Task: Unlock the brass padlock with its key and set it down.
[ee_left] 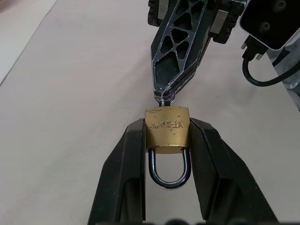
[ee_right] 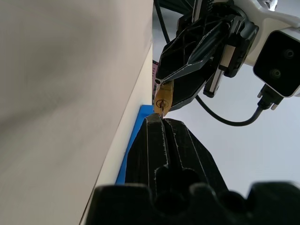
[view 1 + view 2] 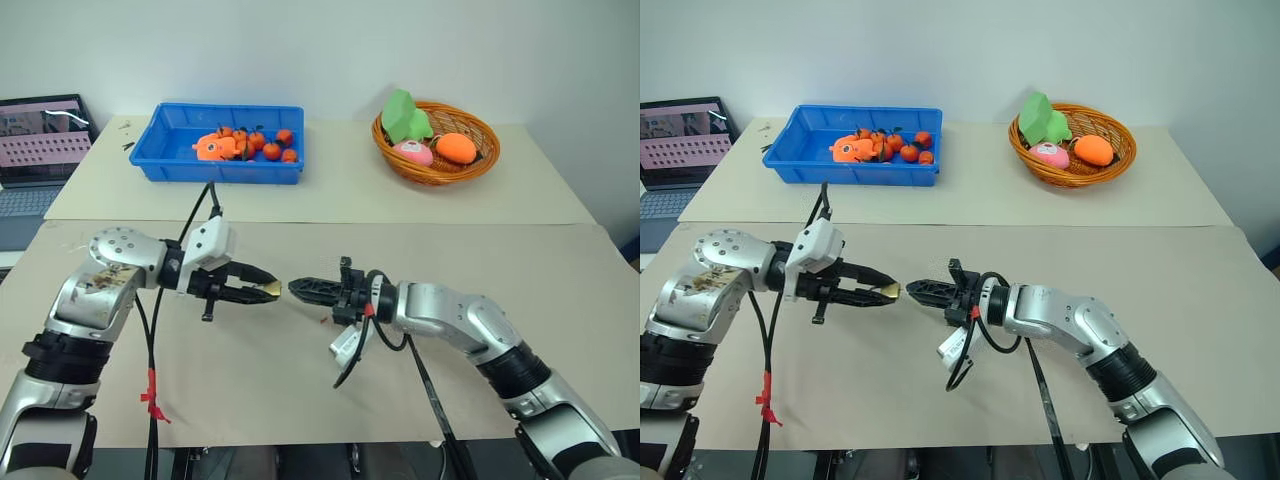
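Observation:
My left gripper (image 3: 266, 289) is shut on the brass padlock (image 1: 167, 131), gripping its gold body by the two sides above the middle of the table. The silver shackle (image 1: 169, 172) points back toward the wrist and looks closed. My right gripper (image 3: 297, 288) faces it tip to tip, level, and is shut on the key (image 1: 165, 99). The key's thin blade (image 2: 161, 110) meets the keyhole in the padlock's end face (image 2: 163, 97). Most of the key is hidden between the right fingers.
A blue bin (image 3: 170, 165) with small orange fruits stands at the back left. A wicker basket (image 3: 436, 172) of toy food sits at the back right. A laptop (image 3: 40, 140) is at the far left. Beige paper (image 3: 300, 380) covers the table below the grippers.

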Available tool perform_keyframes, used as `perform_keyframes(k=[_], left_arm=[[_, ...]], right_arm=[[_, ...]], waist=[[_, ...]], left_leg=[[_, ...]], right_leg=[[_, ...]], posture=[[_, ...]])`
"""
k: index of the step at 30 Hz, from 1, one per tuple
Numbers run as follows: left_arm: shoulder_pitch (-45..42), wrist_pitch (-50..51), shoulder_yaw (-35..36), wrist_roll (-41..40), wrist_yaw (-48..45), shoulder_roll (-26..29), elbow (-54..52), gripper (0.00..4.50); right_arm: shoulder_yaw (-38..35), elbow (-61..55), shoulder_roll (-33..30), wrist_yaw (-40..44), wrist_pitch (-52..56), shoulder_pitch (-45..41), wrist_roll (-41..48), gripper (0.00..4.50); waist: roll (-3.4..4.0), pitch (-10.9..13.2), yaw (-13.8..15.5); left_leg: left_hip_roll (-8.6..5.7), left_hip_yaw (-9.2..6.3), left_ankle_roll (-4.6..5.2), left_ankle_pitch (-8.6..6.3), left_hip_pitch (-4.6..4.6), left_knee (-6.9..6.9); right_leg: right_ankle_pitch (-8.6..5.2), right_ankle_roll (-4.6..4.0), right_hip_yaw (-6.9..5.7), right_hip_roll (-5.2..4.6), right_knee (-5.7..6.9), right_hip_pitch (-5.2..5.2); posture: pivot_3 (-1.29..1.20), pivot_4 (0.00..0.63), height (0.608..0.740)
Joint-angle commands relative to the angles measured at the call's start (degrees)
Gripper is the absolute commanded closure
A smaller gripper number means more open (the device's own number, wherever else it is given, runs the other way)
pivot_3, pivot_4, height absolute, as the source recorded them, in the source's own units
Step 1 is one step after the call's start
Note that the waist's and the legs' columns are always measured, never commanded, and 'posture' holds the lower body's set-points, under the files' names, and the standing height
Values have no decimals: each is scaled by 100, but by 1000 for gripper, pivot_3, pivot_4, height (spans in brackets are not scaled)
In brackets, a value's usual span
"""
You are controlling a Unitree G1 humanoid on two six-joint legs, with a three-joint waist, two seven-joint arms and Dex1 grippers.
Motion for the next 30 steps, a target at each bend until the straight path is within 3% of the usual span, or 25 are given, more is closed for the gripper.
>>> perform_keyframes(k=[1,6,30], left_arm=[[-136,-94,115,-22,86,1,-59,3694],[-110,-73,128,-29,104,12,-86,3694],[0,-26,165,-88,228,43,-180,3694]], right_arm=[[56,-36,35,235,-171,-129,638,4422],[97,189,113,845,40,-152,1489,4422],[49,203,488,2605,1458,5,3232,4422]], waist=[[0,0,0],[0,0,-1],[0,0,3]], left_leg=[[0,0,0,0,0,0],[0,-1,0,0,1,0],[0,-3,0,0,2,1]], right_leg=[[0,0,0,0,1,0],[0,0,0,0,0,2],[1,0,-1,0,3,3]], posture=[[0,150,740],[0,150,740],[0,150,740]])
